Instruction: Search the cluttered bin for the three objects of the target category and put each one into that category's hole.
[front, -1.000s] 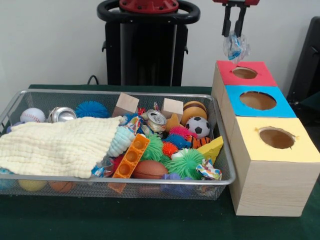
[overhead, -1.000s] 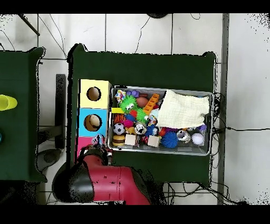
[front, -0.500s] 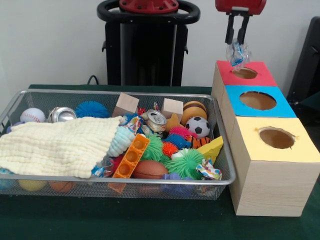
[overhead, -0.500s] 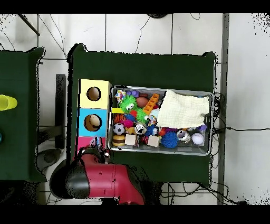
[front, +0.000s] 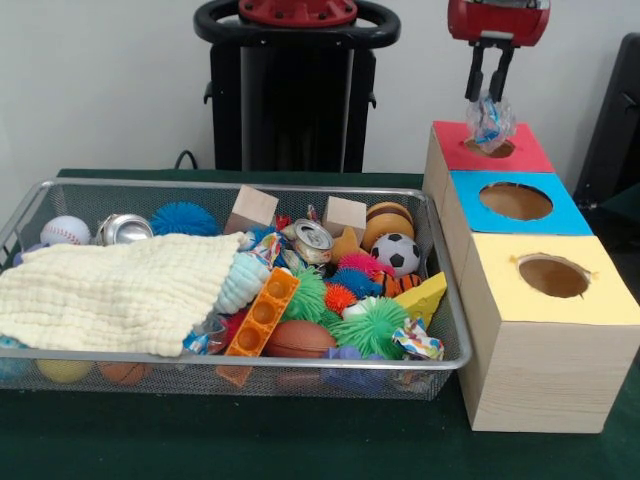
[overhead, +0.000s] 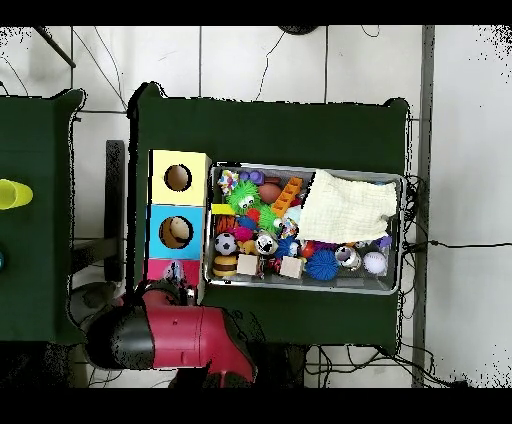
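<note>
On the left of the green worktop (front: 120, 440) stands a wire mesh bin (front: 40, 195) crowded with toys. A pale yellow cloth (front: 110, 290) covers its left half, with a baseball (front: 65, 230) and a crushed can (front: 124, 229) at the far left corner. Further right lie two wooden blocks (front: 253, 208), an orange building brick (front: 263, 312), spiky green balls (front: 372, 326), a small football (front: 301, 339) and a black-and-white soccer ball (front: 401, 253).

To the right of the bin runs a row of three wooden boxes: the yellow-topped box (front: 560, 275) nearest, the blue-topped box (front: 516, 202) in the middle, and the red-topped box (front: 489, 147) farthest. Each has a round hole in its lid.

Above the red-topped box hangs the claw (front: 488, 95), its two fingers (front: 473, 75) drawn close and clenched on a crumpled wrapper (front: 490, 121). The wrapper dangles right at the red box's hole (front: 490, 149), its lower end touching or just over the opening.
</note>
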